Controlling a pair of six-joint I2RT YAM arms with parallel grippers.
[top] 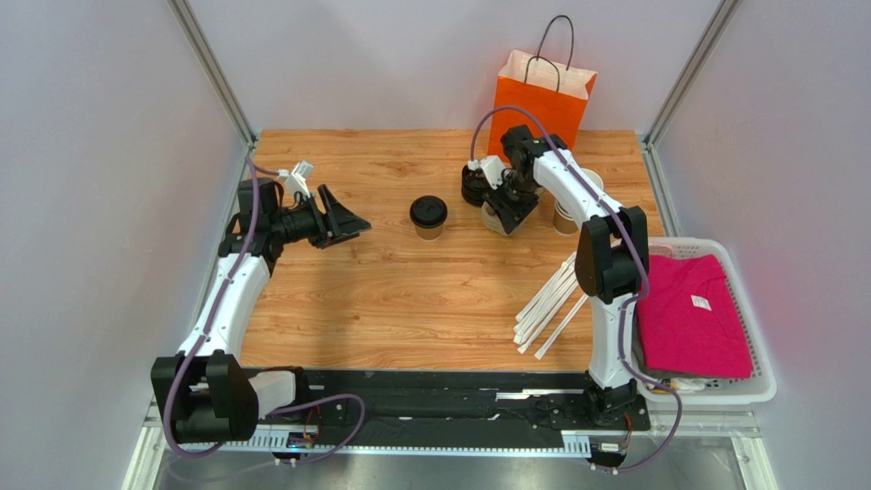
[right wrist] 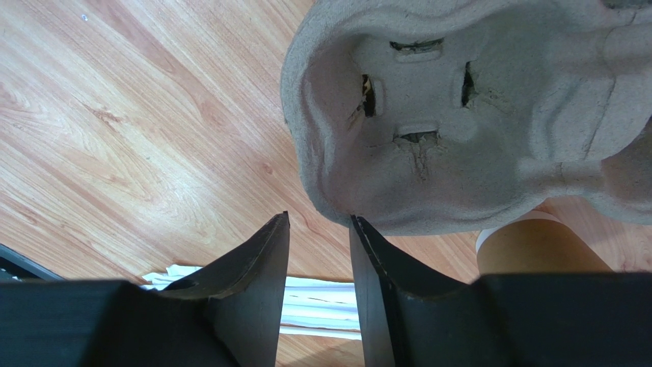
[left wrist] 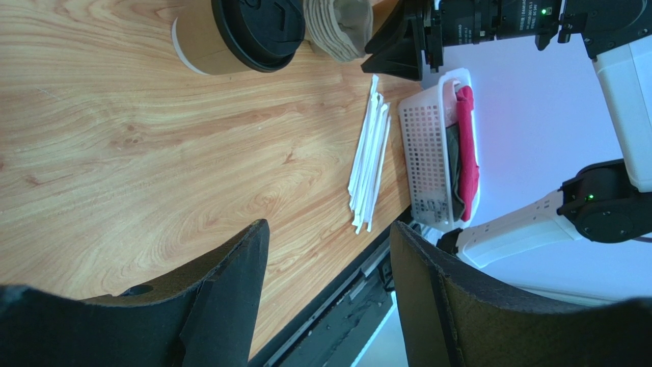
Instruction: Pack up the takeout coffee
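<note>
Both are held apart and empty, the left pincer [left wrist: 329, 229] wide, the right pincer [right wrist: 320, 220] narrowly at the carrier [right wrist: 459, 115] sitting centre-right; the coffee [top: 428, 216], mid-table between them, must next be gripped upright.
</note>
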